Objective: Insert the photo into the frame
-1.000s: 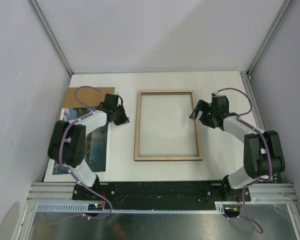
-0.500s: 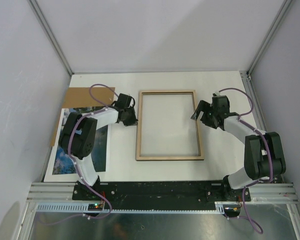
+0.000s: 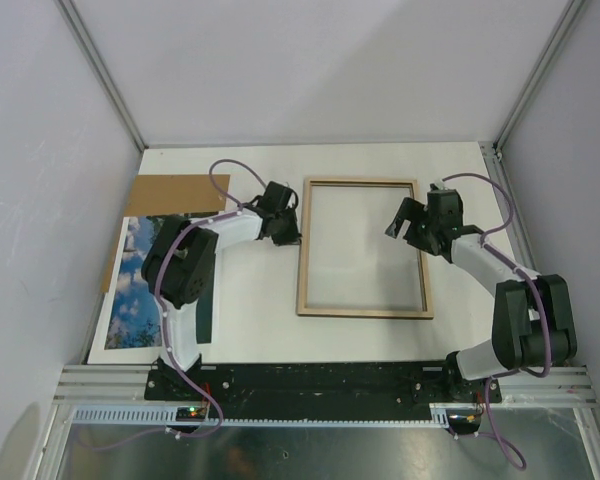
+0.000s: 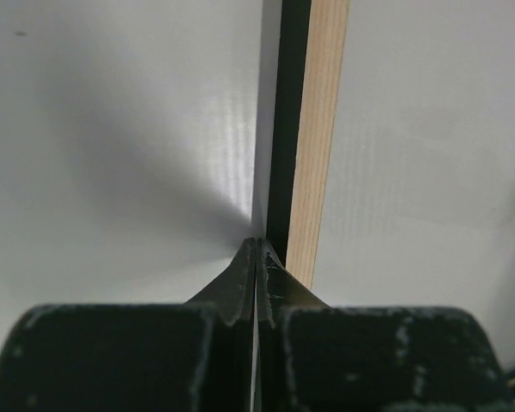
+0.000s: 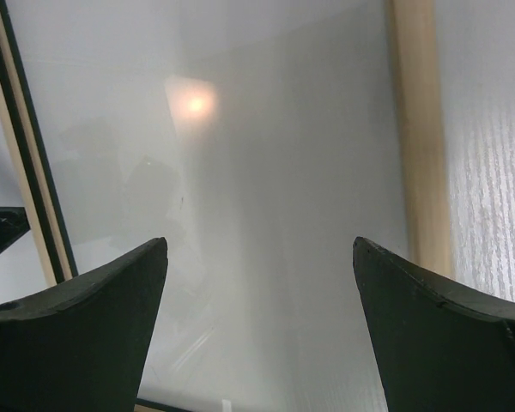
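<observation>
The white surface (image 3: pixel 250 330) carries everything, walled in by pale panels on three sides. The frame (image 3: pixel 363 250) lies flat right of centre with its pale wood back up and the clear pane inside, its long sides running near to far. The photo (image 3: pixel 132 295) lies face up at the left near corner, sky and trees showing, partly hidden under the left arm and well apart from the frame. Its far end overlaps a brown board (image 3: pixel 170 195) at the far left. The left tool (image 4: pixel 256 257) is pressed fully together with nothing between its fingers, and its tip sits against the outer edge of the frame's left rail, about midway along. The right tool (image 5: pixel 259 249) is spread wide and holds nothing; it hangs over the pane, just inside the right rail, about midway along it.
</observation>
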Controlling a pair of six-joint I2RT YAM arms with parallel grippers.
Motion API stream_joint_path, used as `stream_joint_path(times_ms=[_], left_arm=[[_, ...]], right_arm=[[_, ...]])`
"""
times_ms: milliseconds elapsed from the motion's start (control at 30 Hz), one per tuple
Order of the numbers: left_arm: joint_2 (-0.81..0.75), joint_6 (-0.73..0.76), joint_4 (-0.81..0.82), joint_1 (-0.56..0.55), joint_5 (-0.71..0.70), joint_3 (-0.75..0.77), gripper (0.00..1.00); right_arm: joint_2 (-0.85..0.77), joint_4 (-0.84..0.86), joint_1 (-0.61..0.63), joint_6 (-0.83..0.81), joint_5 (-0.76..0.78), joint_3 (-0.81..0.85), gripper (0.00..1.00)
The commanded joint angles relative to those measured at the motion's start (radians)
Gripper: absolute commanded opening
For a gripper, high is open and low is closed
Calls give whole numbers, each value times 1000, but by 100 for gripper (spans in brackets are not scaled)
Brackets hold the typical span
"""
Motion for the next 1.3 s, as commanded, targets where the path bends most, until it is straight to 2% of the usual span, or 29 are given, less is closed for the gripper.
stream_joint_path(times_ms=[0,200,433,600,733,867,1033,1167,1267], left_arm=[[36,-50,21,-65,12,51,0],[64,-68,29,-125,31,72,0],[67,-60,33,-125,28,89,0],[-3,-41,27,-73,25,84,9],[-142,-35,11,4,-11,15,21],[-352,-68,-18,141,-72,-115,29],[-557,-85,-71,351,-145,-277,41],[-661,-89,-118,520,-109,-365,45],[-730,-73,-153,597,-118,-399,47]], right_arm=[[-55,-19,4,-11,40,39,93],[-80,-31,6,-11,57,39,93],[-82,-27,11,-7,47,39,93],[-70,-18,37,-8,19,55,93],[-45,5,102,-3,-8,88,94],[27,68,205,25,-74,143,94],[162,254,365,94,-181,220,94],[309,402,478,158,-269,308,94],[424,533,551,228,-326,361,94]])
